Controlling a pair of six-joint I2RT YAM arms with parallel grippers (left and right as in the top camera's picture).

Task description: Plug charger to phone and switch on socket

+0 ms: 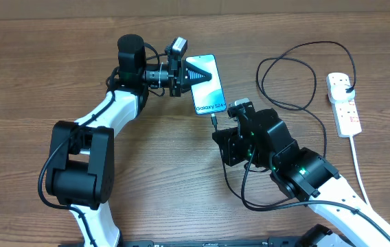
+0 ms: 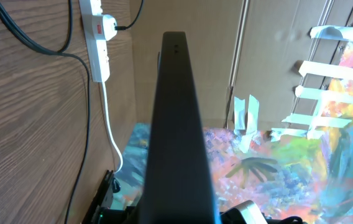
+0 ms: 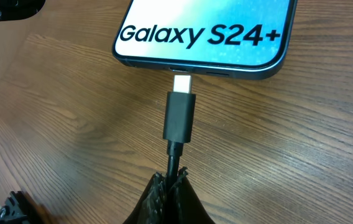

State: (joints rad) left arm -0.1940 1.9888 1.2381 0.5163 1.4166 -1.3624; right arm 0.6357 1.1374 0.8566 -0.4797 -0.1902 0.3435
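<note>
The phone [image 1: 207, 85] is held up over the table's middle, cyan screen up, "Galaxy S24+" at its near end. My left gripper [image 1: 195, 74] is shut on its far-left part; in the left wrist view the phone [image 2: 179, 124] is a dark slab filling the middle, hiding the fingers. My right gripper [image 1: 217, 129] is shut on the charger cable just behind the black connector [image 3: 179, 116]. The connector's silver tip sits just short of the port in the phone's bottom edge [image 3: 201, 67], touching or nearly so. The white plug head [image 1: 347, 87] sits in the socket strip [image 1: 344, 104] at the right.
The black cable [image 1: 298, 75] loops over the table between the phone and the strip. The strip's thick white cord [image 1: 358, 161] runs toward the front right. The strip also shows in the left wrist view [image 2: 97, 37]. Both arms crowd the table's middle.
</note>
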